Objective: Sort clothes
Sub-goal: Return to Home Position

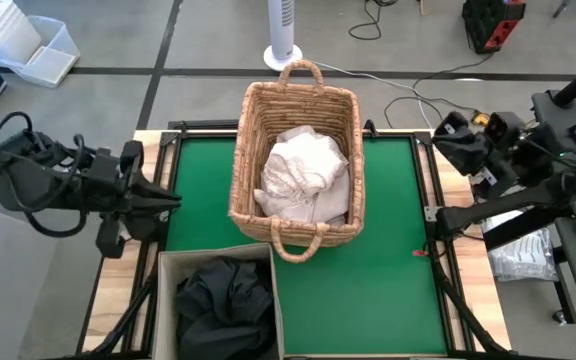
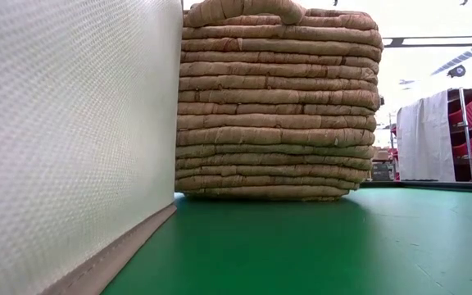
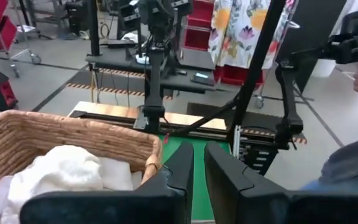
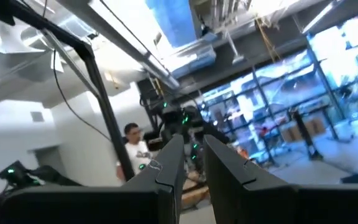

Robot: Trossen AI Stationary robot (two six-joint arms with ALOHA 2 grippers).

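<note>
Left gripper (image 1: 173, 200), right gripper (image 1: 438, 138) flank basket (image 1: 243, 150); clothes (image 1: 303, 175) inside

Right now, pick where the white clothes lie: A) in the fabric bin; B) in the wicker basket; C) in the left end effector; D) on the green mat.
B: the white clothes lie heaped inside the basket, while the bin holds dark clothes.
</note>
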